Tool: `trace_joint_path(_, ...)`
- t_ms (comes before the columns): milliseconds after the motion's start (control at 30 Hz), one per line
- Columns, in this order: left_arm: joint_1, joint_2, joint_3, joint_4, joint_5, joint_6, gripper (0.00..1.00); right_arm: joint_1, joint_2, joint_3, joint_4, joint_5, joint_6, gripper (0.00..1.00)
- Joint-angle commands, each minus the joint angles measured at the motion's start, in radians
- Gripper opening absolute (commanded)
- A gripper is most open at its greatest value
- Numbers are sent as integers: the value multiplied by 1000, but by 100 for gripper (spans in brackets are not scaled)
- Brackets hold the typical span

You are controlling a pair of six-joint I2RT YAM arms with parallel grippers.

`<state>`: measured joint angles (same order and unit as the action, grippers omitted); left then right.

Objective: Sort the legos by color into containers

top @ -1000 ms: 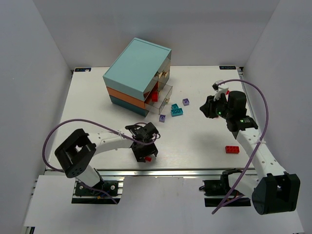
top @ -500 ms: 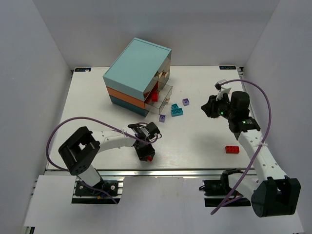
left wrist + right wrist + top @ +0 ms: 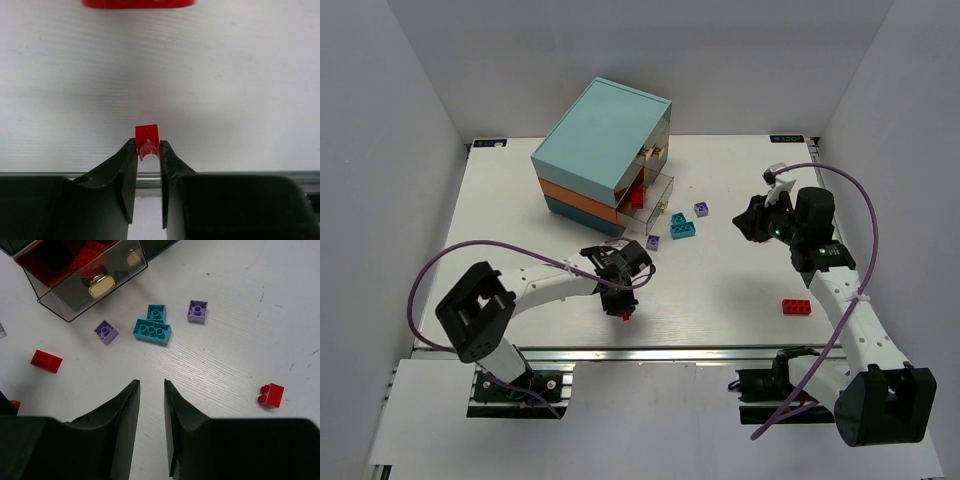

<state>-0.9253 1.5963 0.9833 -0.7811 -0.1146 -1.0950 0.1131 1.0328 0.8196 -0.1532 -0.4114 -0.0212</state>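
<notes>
My left gripper [image 3: 623,303] is shut on a small red lego [image 3: 147,141] close to the table's near edge; the same lego [image 3: 625,314] shows at its tip from above. Another red lego [image 3: 138,3] lies just beyond it. My right gripper [image 3: 151,383] is open and holds nothing, hovering at the right [image 3: 751,221]. Ahead of it lie a teal lego pair [image 3: 152,330], two lavender legos [image 3: 197,310] [image 3: 105,331] and red legos [image 3: 46,361] [image 3: 271,394]. The containers are one chest [image 3: 600,140] whose clear drawer [image 3: 90,285] stands pulled out with red legos inside.
White walls close in the table [image 3: 520,200] on three sides. The metal rail [image 3: 700,352] runs along the near edge, just behind the left gripper. A purple cable loops over each arm. One red lego [image 3: 796,306] lies beside the right forearm.
The left jaws have closed onto the small red lego while the gripper shifted slightly over it. The right arm has barely moved.
</notes>
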Motion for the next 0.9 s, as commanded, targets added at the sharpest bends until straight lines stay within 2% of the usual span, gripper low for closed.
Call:
trace_joint_path(0, -4, -100, 51, 22, -23, 164, 0, -7, -23, -7, 40, -21, 14, 32)
trace_joint_path(100, -4, -162, 96, 49, -31, 327, 0, -7, -23, -8, 41, -21, 14, 32)
trace_joint_path(200, -4, -209, 171, 66, -60, 430, 0, -9, -27, -10, 41, -20, 10, 32)
trace_joint_path(233, -4, -213, 196, 69, -83, 514, 0, -9, -28, -10, 41, -20, 6, 32)
trace_joint_path(367, -4, -187, 336, 83, -140, 760, 0, -10, -34, -14, 47, -30, -16, 31)
trace_joint_path(500, 8, -128, 426, 138, -284, 979, 0, -7, -42, -22, 53, -49, -33, 30)
trace_joint_path(700, 17, 58, 549, 227, -486, 1141, 0, -13, -42, -34, 61, -41, -65, 30)
trace_joint_path(800, 17, 132, 589, 273, -575, 1188, 1, -15, -42, -42, 67, -35, -101, 36)
trace_joint_path(867, 17, 191, 609, 311, -626, 1210, 6, -13, -42, -40, 70, -29, -111, 40)
